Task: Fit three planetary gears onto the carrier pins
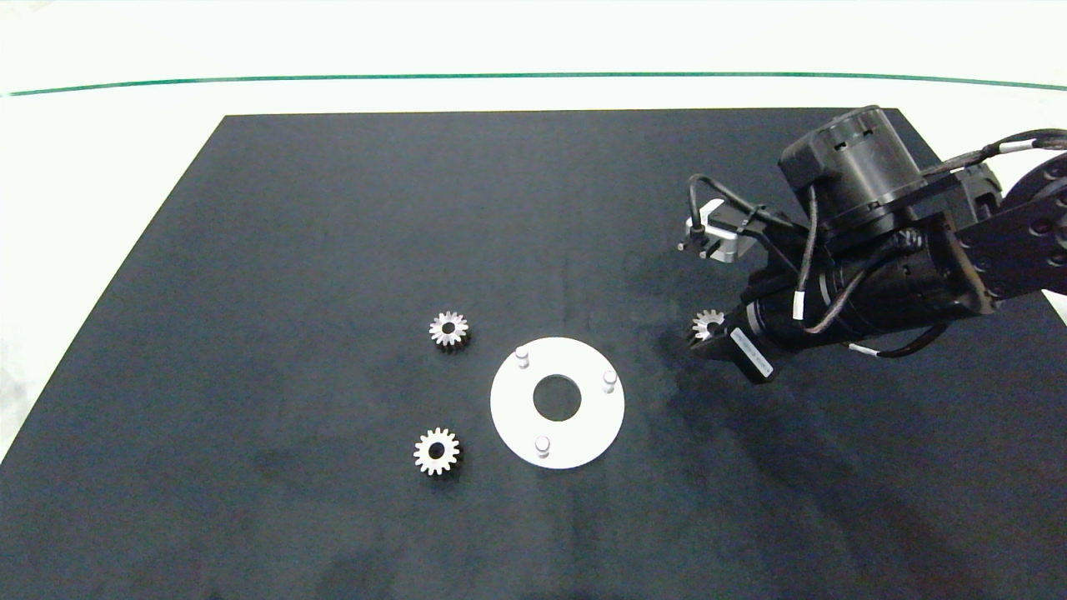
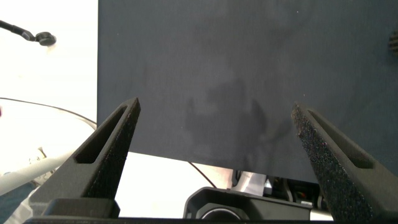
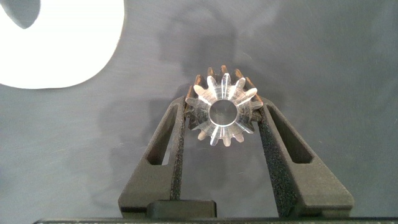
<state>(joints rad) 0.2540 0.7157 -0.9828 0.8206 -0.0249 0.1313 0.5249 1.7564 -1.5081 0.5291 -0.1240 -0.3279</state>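
My right gripper pinches a small silvery metal toothed gear at 3 o'clock of the flat white ring disc. Left gripper spread wide.

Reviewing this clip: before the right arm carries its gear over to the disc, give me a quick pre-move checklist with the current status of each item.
1. Gear clamped between the right gripper fingers: ok.
2. Gear lifted clear of the mat: cannot tell.
3. All three carrier pins bare, near, far and right: ok.
4. Path to the white disc free of objects: ok.
5. Two other gears lying apart from the disc: ok.
6. Left gripper open, away from the disc: ok.
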